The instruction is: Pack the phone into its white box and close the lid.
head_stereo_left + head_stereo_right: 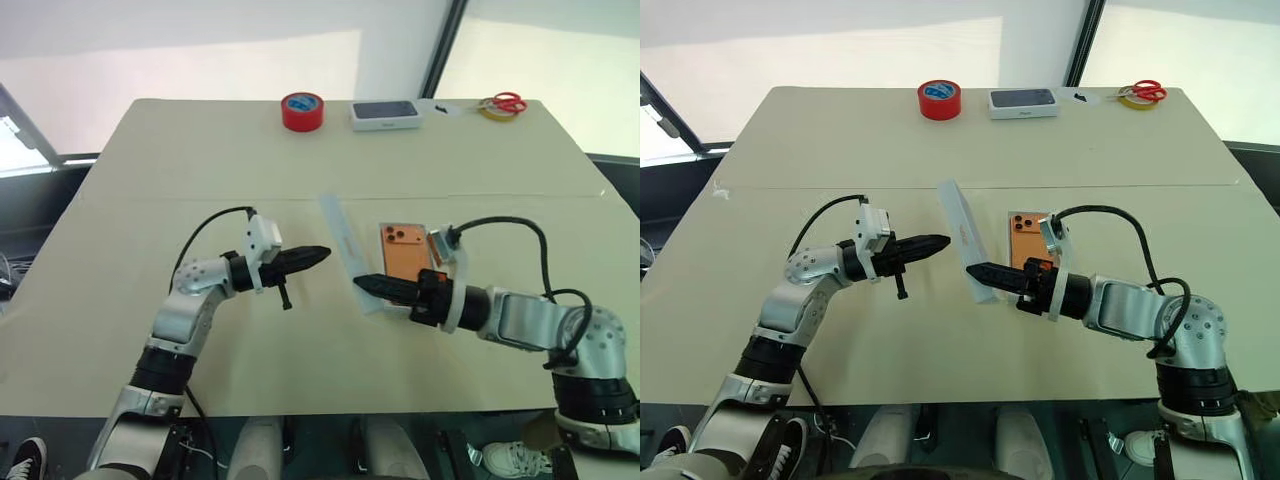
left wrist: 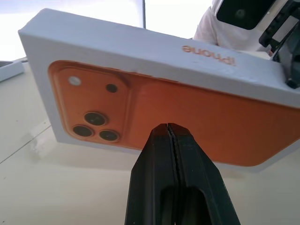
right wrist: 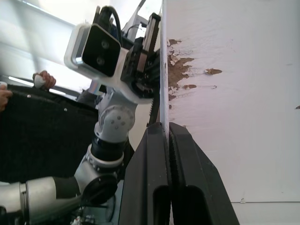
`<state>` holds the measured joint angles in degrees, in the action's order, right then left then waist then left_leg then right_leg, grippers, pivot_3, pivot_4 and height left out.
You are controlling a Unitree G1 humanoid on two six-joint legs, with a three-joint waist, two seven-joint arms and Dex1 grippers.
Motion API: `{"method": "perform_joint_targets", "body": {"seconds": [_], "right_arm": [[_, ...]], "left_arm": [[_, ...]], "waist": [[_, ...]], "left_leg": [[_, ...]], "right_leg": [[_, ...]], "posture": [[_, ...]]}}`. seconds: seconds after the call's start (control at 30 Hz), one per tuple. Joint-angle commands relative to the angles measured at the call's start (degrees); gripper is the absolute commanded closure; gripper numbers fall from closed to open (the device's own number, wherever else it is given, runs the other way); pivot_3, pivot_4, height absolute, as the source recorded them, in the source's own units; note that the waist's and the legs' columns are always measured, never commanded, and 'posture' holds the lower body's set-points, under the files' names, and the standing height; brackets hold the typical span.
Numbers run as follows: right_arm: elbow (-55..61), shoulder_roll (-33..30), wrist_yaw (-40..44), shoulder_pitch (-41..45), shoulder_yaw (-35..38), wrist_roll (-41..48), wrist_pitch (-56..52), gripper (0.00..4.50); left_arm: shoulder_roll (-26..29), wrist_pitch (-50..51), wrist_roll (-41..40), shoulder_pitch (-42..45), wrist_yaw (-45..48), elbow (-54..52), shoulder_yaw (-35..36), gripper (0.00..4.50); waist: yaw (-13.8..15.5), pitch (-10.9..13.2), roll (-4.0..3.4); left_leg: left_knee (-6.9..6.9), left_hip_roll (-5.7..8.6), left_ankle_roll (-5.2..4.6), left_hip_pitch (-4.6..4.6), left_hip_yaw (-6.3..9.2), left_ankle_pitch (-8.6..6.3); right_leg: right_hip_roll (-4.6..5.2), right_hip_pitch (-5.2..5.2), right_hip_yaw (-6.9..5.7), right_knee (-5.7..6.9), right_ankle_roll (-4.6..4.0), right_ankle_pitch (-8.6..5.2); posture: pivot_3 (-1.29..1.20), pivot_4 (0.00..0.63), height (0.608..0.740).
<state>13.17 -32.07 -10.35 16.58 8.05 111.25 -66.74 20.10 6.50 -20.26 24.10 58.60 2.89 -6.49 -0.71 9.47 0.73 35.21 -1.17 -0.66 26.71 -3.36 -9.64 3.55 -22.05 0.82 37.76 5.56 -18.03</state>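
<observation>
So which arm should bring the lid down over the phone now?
Right, probably: the right gripper is shut on the lid, held on edge beside the phone. The left gripper is shut, holding nothing.

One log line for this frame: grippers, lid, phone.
left gripper: shut, empty | right gripper: shut on lid, held on edge | phone: in white box
</observation>
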Motion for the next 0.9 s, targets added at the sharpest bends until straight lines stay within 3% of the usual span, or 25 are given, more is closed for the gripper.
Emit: {"method": "perform_joint_targets", "body": {"seconds": [0.03,0.2,0.67,0.8,0.9], "right_arm": [[-1.48,2.03,-6.53,0.97,0.23,1.75,5.07,4.5],[-4.06,2.88,-12.02,1.42,0.28,1.75,7.31,4.5],[-3.9,-2.82,-6.74,-0.28,-0.96,-1.69,7.66,4.5],[-5.07,-4.71,-2.29,-0.32,-0.13,-3.22,7.28,3.09],[-2.58,-13.4,12.86,-1.35,1.86,-15.56,4.46,1.53]], "left_arm": [[-1.15,0.4,0.01,-0.9,-0.76,-3.17,-1.66,4.48],[-3.43,-0.22,1.5,-0.35,-2.88,-0.72,-2.57,4.48],[-12.12,-6.52,6.65,5.3,-7.8,12.37,-4.48,4.48],[-14.74,-7.22,7.71,6.0,-7.84,13.2,-6.25,4.5],[-18.05,-7.98,8.25,8.12,-8.85,16.5,-6.95,4.5]], "waist": [[0.03,-0.01,0.02],[0.09,0.0,0.04],[0.4,-0.02,0.06],[0.47,-0.02,0.06],[0.97,-0.01,0.03]], "left_leg": [[0.01,0.0,0.0,0.0,0.0,0.0],[0.03,0.01,-0.01,-0.04,-0.01,0.0],[0.03,0.01,-0.04,-0.1,0.03,-0.02],[0.03,0.01,-0.05,-0.1,0.03,-0.03],[0.04,0.03,-0.06,-0.09,0.01,-0.03]], "right_leg": [[0.0,0.01,0.0,0.0,0.0,0.0],[0.0,0.06,0.01,0.0,0.0,0.0],[0.03,0.26,-0.03,-0.16,-0.02,-0.01],[0.03,0.29,-0.03,-0.23,-0.02,-0.01],[0.04,0.27,-0.02,-0.24,-0.02,-0.01]], "posture": [[0.0,0.15,0.74],[0.0,0.15,0.74],[0.0,0.15,0.74],[0.0,0.15,0.74],[0.0,0.15,0.74]]}}
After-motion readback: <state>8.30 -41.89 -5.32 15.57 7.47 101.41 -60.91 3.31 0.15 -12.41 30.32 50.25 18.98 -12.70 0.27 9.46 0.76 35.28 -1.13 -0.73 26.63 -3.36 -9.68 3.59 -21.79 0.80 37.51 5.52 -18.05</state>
